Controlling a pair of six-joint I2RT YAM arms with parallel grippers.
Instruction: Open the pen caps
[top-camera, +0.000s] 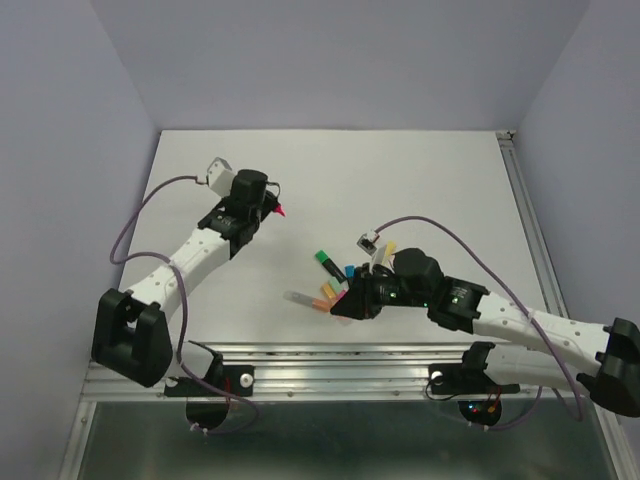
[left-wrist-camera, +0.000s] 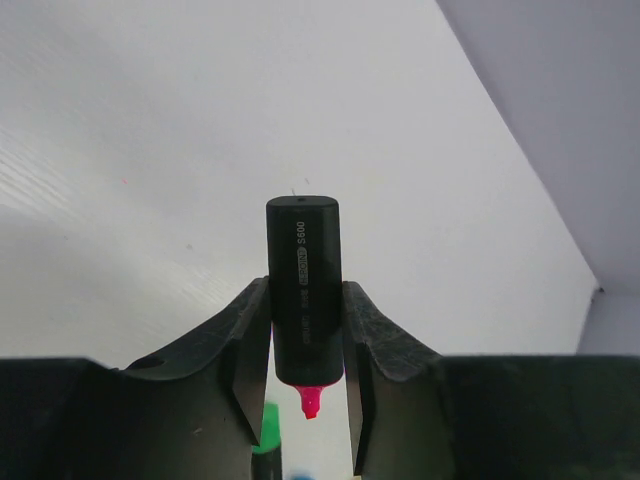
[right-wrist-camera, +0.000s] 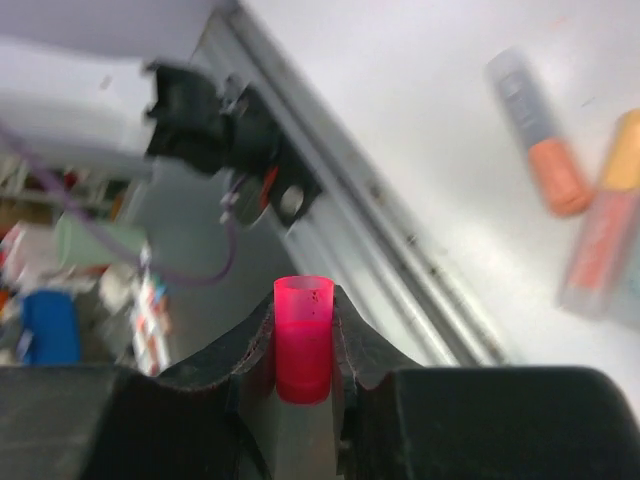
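Gripping pink cap (right-wrist-camera: 303, 348), right pincer (right-wrist-camera: 303, 316) bent inward; left pincer (left-wrist-camera: 306, 345) outstretched, clamping black pen (left-wrist-camera: 303, 265)

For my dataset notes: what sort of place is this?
Probably a robotics lab cell: a white table walled by plain panels, an aluminium rail along its near edge, blurred clutter beyond.

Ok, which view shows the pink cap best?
Right wrist: the pink cap sits clamped in the right gripper, its open end visible. Top external hides most of it under that gripper; left wrist shows only the uncapped black pen.
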